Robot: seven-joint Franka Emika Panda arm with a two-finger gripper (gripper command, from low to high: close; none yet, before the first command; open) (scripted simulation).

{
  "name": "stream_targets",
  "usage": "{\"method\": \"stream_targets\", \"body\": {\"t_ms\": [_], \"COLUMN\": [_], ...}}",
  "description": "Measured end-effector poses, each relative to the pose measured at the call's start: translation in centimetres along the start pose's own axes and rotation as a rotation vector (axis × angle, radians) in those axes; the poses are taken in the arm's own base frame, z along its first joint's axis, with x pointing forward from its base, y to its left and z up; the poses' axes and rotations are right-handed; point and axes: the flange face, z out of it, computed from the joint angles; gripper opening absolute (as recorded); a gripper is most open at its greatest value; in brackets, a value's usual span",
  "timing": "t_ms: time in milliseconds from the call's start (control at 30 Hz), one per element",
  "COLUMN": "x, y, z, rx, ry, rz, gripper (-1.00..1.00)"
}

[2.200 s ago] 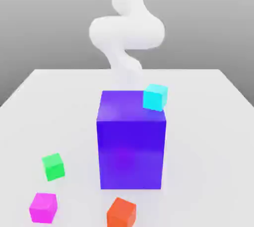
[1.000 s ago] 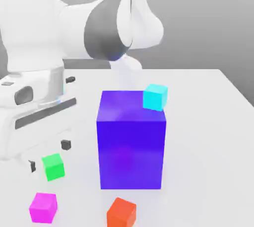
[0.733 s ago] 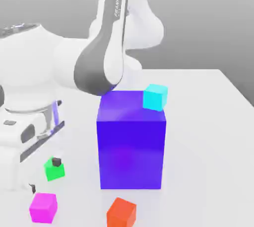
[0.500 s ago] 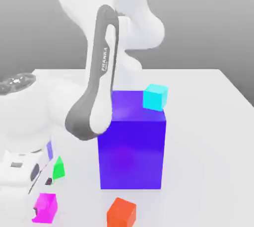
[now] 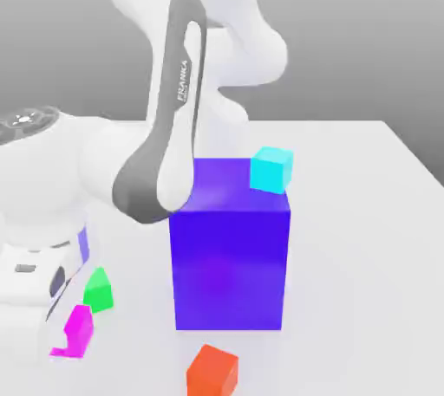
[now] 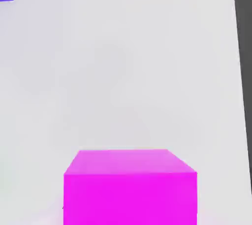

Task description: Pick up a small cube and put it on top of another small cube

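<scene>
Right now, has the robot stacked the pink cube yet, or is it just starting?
Just starting. The hand is down over the pink cube at the exterior view's left, and the gripper has shut, seemingly on it. The cube sits low by the table, so lifting it and setting it on another small cube, maybe the green cube, remains.

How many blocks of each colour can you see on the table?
Magenta cube: 1
Green cube: 1
Orange-red cube: 1
Cyan cube: 1
Big blue-purple block: 1
Total: 5
</scene>
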Motion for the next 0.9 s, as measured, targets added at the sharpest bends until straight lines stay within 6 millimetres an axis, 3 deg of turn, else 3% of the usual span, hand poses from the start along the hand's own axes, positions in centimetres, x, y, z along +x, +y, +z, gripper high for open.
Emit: {"method": "stream_targets", "body": {"t_ms": [233, 333, 567, 833, 867, 900], "x": [-7.1, -8.4, -8.1, -8.4, -8.5, -8.5], "y": [-3.6, -6.2, -6.9, -7.2, -7.3, -7.3], "z": [-2.8, -2.8, -0.6, 3.5, 3.9, 3.9], "rx": [-0.002, 0.015, 0.026, 0.023, 0.022, 0.022], "ry": [-0.006, 0.014, 0.039, 0.030, 0.027, 0.027], "rz": [0.018, -0.007, -0.028, -0.020, -0.019, -0.019], "gripper": [-1.00, -1.00, -1.00, -1.00, 1.00, 1.00]}}
